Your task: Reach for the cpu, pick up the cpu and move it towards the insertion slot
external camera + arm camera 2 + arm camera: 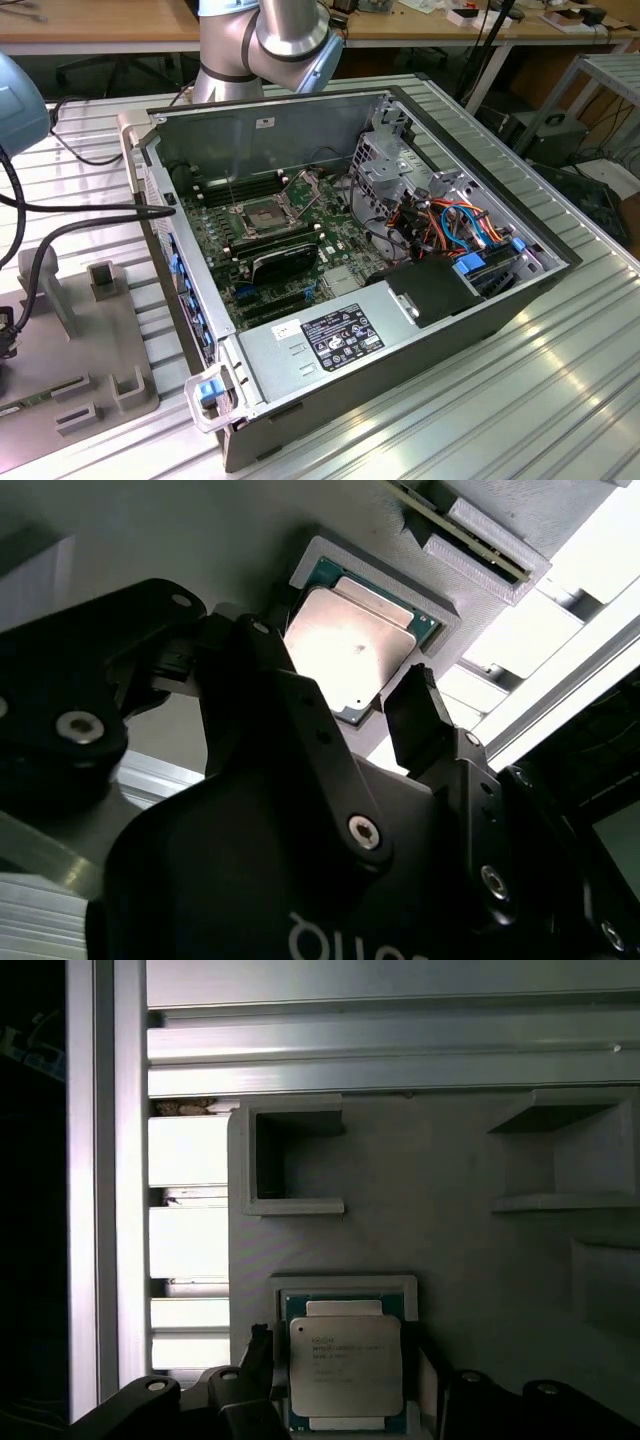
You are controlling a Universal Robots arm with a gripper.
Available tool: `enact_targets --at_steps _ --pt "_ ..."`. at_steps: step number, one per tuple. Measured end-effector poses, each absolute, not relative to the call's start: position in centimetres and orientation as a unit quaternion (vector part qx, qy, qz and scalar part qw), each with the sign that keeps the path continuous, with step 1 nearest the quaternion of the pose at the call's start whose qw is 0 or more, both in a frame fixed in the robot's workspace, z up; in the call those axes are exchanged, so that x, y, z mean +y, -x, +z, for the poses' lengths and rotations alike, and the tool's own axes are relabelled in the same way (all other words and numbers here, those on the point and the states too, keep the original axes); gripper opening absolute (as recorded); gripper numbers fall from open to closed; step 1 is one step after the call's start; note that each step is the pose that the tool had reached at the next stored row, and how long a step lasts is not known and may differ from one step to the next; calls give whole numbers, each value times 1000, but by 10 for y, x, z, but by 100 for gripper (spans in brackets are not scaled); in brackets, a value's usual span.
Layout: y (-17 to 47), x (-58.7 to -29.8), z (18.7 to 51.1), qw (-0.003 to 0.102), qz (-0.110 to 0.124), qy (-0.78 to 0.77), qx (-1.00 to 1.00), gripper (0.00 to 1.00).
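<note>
The jaws stood spread, one on either side of the cpu (345, 1365), which lay flat in a framed recess of the grey holder (450, 1260). Farther off, inside the open computer case (270, 125) on the bench (540, 400), sat the insertion slot (262, 215).
</note>
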State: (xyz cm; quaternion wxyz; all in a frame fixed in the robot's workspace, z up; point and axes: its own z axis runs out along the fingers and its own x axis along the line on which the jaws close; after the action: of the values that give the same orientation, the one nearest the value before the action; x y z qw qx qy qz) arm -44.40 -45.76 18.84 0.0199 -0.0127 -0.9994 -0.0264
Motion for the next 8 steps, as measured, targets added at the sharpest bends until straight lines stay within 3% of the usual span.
enact_targets --at_steps 6,7,8 --pt "444 -458 188 20 -26 13 -999 64" --pt "443 -458 188 20 -26 13 -999 56" --pt "443 -458 188 20 -26 13 -999 56"
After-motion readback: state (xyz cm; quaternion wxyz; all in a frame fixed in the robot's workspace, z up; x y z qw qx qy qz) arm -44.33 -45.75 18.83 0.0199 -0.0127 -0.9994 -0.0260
